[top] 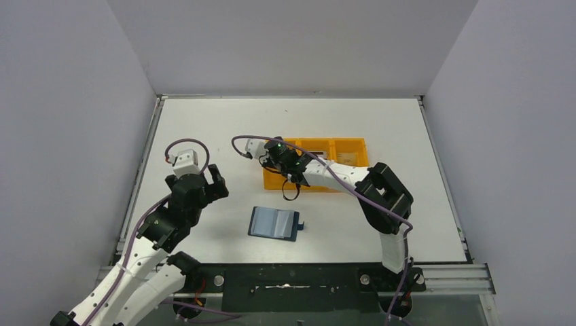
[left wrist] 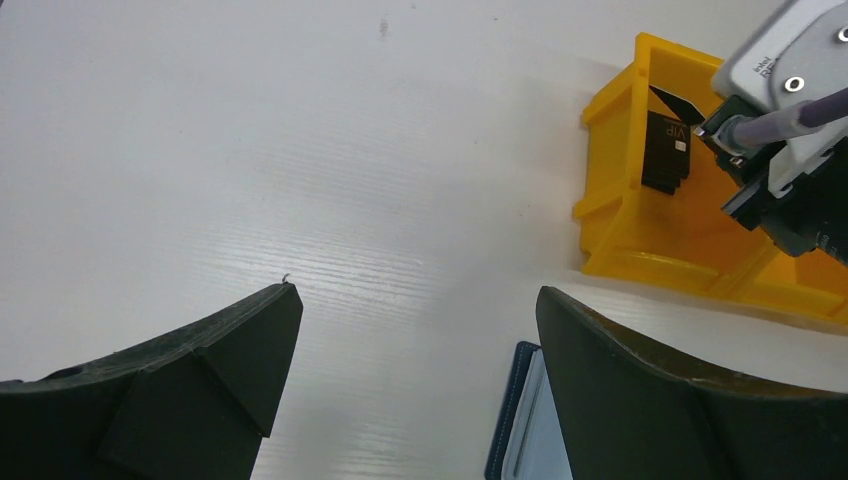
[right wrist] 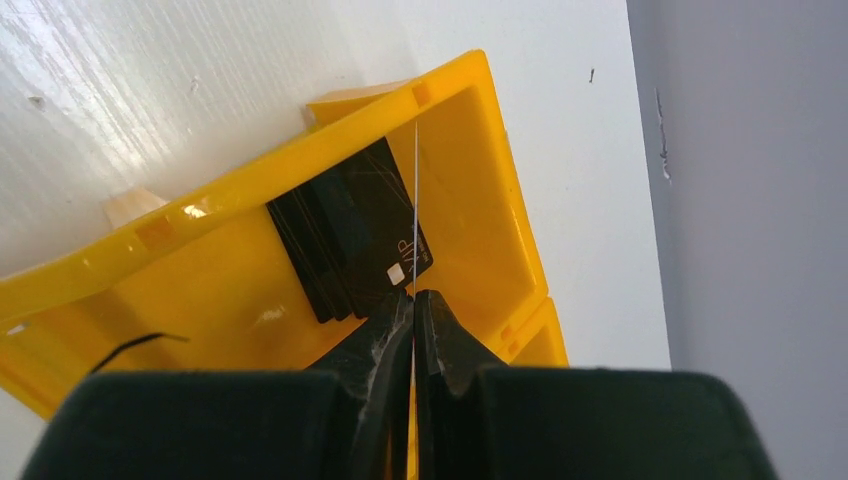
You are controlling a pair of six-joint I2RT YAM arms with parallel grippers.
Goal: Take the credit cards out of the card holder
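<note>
Over the orange tray [right wrist: 480,200], my right gripper [right wrist: 413,300] pinches a thin card [right wrist: 415,200] above the black cards [right wrist: 345,240]; left of the tray, my left gripper [left wrist: 418,295] gapes wide.

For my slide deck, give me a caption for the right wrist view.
Right tool, shut on an edge-on card, above black cards in the tray.

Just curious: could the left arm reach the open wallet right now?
Probably yes: the left gripper is open, the wallet lies near it on bare table, and the right gripper is away over the orange tray.
</note>
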